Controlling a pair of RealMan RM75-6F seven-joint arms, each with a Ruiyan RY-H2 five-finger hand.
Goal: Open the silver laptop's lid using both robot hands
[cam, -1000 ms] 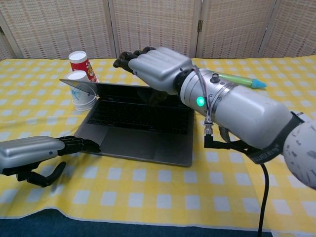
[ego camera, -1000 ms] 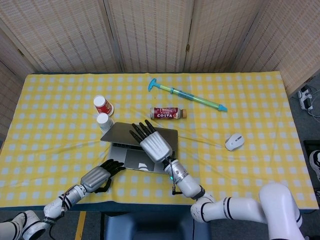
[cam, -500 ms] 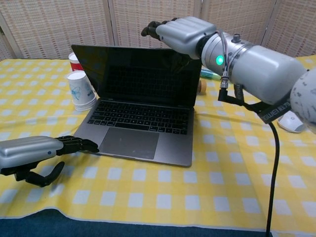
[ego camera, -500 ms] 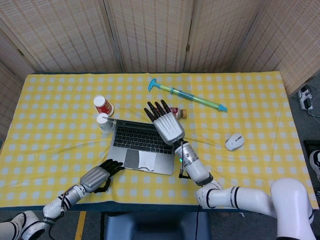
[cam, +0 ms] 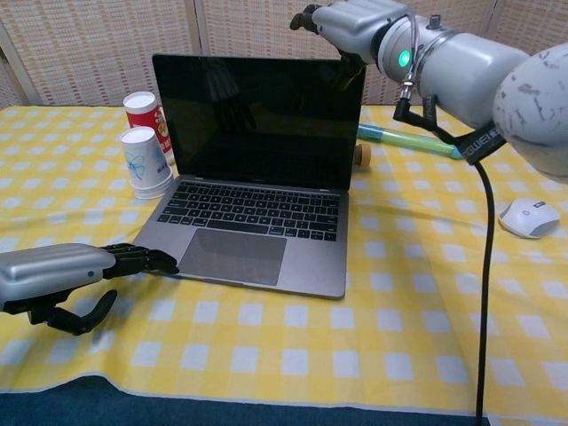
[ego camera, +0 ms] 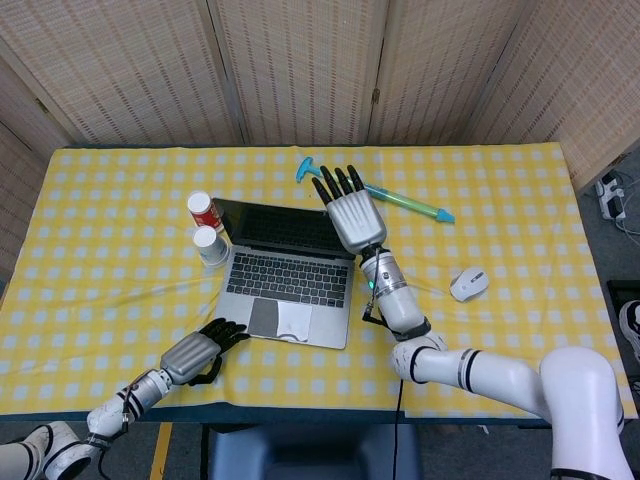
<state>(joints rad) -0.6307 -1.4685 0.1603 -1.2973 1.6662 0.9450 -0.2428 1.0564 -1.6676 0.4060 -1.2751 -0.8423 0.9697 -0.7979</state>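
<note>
Looks like a lab test setup. Table [ego camera: 100, 250] in yellow checked cloth, boxed in by woven screens [ego camera: 300, 70]. Random props: cups [ego camera: 206, 228], mouse [ego camera: 468, 284].

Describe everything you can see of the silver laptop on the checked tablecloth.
The silver laptop looks metal, with a black keyboard, a wide grey trackpad and a dark, unlit screen. Its lid stands open, about upright. It sits on the yellow checked tablecloth, near the front edge, with two paper cups just beside its left side. The right hand is at the lid's top right corner, and the left hand rests its fingertips at the base's front left corner.
</note>
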